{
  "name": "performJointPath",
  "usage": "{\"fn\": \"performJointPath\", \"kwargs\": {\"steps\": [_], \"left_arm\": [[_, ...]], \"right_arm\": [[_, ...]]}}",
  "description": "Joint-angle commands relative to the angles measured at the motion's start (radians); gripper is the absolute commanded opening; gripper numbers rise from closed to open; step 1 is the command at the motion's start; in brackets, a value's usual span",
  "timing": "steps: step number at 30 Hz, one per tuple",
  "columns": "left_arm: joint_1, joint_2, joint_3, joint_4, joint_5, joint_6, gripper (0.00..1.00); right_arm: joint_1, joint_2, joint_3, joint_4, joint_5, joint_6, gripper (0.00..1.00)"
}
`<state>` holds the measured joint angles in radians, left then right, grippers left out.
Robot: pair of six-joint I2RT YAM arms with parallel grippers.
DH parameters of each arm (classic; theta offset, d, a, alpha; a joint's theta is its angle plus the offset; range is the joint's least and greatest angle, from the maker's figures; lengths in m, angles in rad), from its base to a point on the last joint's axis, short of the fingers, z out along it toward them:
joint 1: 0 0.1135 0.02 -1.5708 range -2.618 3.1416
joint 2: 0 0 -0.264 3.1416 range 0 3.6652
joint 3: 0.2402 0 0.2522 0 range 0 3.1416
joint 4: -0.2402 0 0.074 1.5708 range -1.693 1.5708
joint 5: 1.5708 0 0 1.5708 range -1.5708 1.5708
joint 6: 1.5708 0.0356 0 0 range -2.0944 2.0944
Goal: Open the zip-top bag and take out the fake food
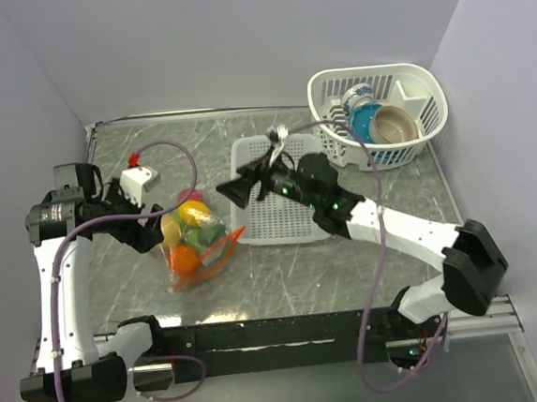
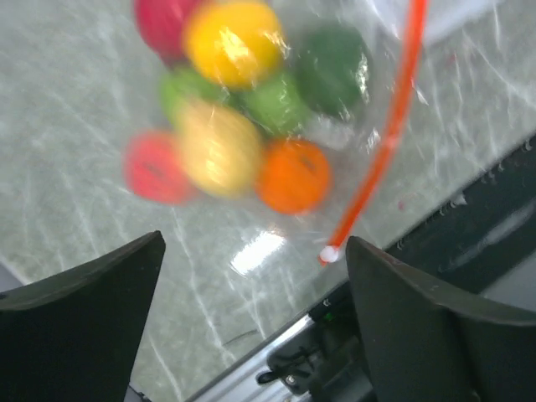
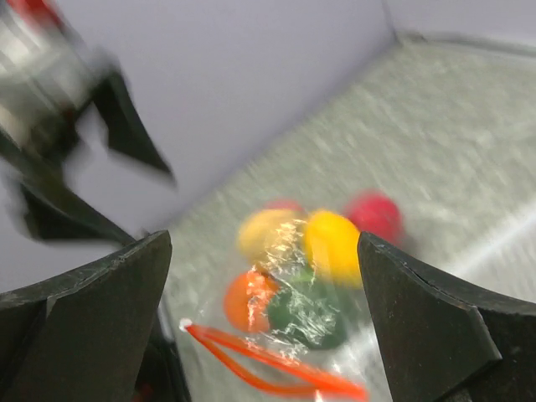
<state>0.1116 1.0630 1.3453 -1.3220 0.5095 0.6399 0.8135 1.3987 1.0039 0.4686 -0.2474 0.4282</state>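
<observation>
Several fake food balls, clear zip-top bag, orange-red strip

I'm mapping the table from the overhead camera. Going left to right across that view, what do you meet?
left tool → zip-top bag with the fake food → flat white slotted tray → white basket holding dishes

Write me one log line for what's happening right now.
left gripper: open, empty | right gripper: open, empty | zip-top bag: lying on table between them | fake food: mostly under the plastic
</observation>
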Motion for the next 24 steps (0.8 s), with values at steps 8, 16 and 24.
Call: {"fn": "performJointPath", "kwargs": {"steps": [8,16,24], "left_arm": [[-0.003,0.119,-0.302,0.656,-0.402,-0.195,0.80],[0.003,0.373,-0.262,0.756,-0.422,-0.224,0.68],[0.003,0.469,-0.202,0.707,-0.347,-0.258,0.64]], "right_arm": [[0.262,-0.347,-0.326,-0.180,0.347,-0.118,0.72],[0.368,-0.367,-0.390,-0.157,0.372,-0.117,0.42],[0.415,-0.087,-0.292,-0.097,0.359,-0.123,0.41]]}}
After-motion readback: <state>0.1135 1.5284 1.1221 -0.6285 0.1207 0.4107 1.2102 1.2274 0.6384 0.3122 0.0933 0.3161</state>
